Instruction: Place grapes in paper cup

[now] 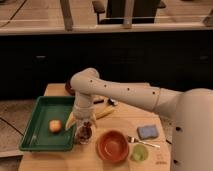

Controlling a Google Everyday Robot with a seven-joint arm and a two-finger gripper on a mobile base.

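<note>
Gripper (83, 123) over grapes (85, 133); matt wooden table (142, 118), green plastic tray (36, 131).

My one gripper (83, 124) hangs beside the one green tray (35, 142) — there I count one bunch of grapes (86, 133), one orange fruit (55, 125), one red bowl (113, 146), one blue sponge (147, 131), one fork (143, 143).
</note>
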